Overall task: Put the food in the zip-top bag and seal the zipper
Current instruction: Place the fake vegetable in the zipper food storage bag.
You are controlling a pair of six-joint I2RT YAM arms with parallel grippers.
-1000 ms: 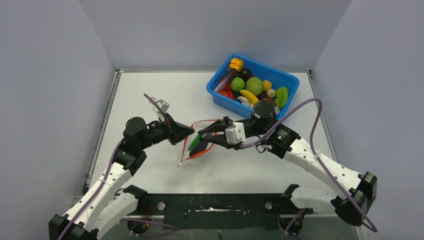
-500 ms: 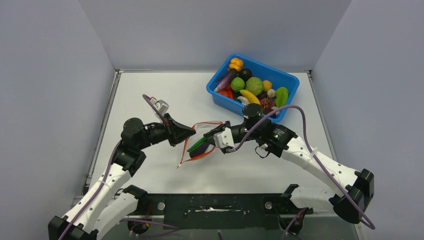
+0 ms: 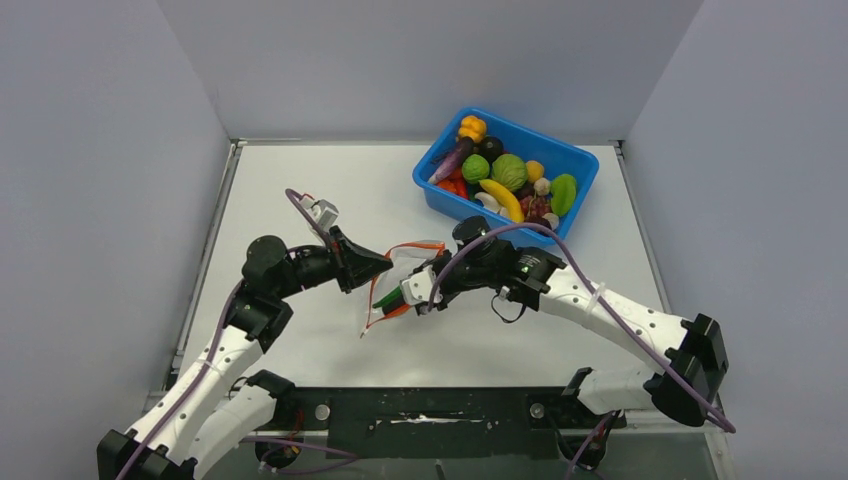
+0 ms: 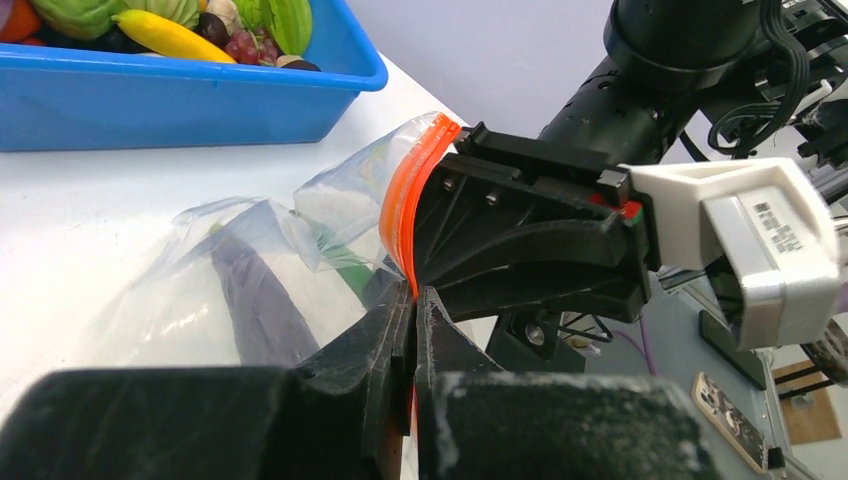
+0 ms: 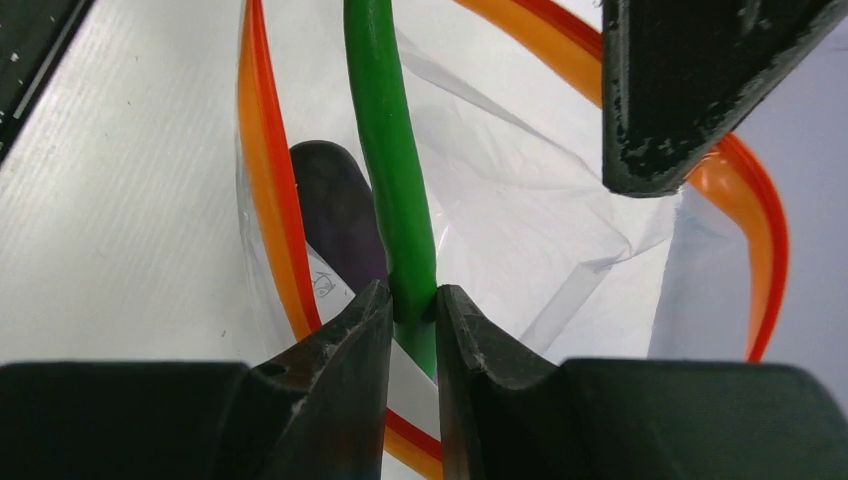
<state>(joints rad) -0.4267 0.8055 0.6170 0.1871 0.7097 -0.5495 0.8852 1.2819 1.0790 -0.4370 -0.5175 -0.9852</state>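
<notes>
The left fingers (image 4: 375, 355) press together, the right fingers (image 5: 335, 365) slightly apart.

White table (image 3: 300, 190) between plain grey walls (image 3: 100, 150) (evenly lit).

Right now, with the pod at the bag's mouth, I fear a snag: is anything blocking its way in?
Nothing visible blocks it. The left gripper pinches the zipper, holding the bag open at its mouth; the pod, held by the right gripper, already reaches through the mouth. The eggplant inside lies beside its path, not across.
</notes>
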